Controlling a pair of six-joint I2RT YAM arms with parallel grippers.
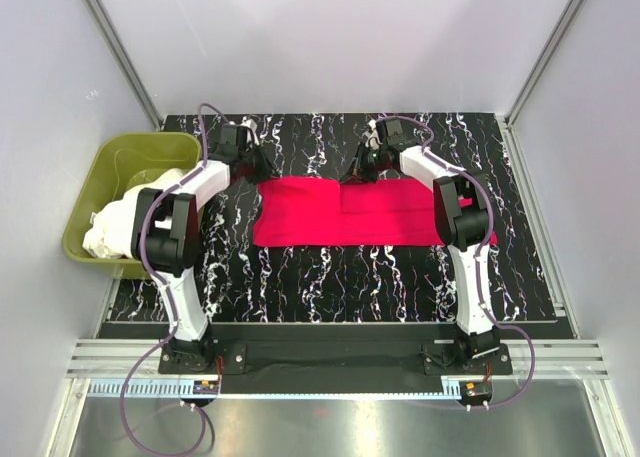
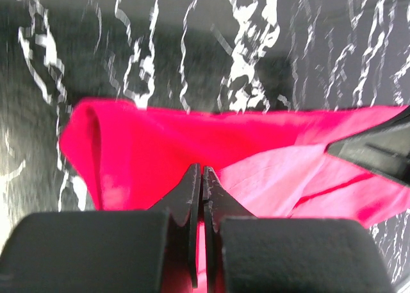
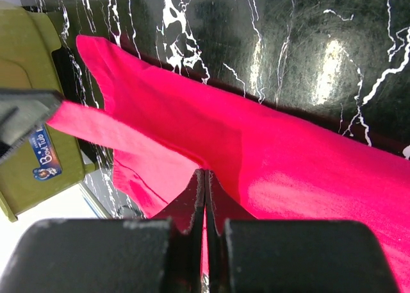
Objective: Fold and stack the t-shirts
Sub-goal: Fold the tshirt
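The bright crimson-red cloth t-shirt (image 1: 330,217) lies on the black white-veined bench (image 1: 330,272), with its long axis running left to right. Both arms reach over it to its far edge. The left fingers (image 2: 191,190) and right fingers (image 3: 194,193) are pressed together, each pinching that edge on its own side. The shirt's body lies toward the arm bases, so the fold probably comes nearward. Cream t-shirts (image 1: 115,227) sit in the olive-green plastic tub (image 1: 100,172).

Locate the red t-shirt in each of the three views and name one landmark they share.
Top external: the red t-shirt lies across the picture's middle.
Left wrist: it fills the lower half, pinched in the shut left gripper.
Right wrist: it runs diagonally from upper left to lower right, pinched in the shut right gripper.
Shared landmark: the black, white-veined tabletop.
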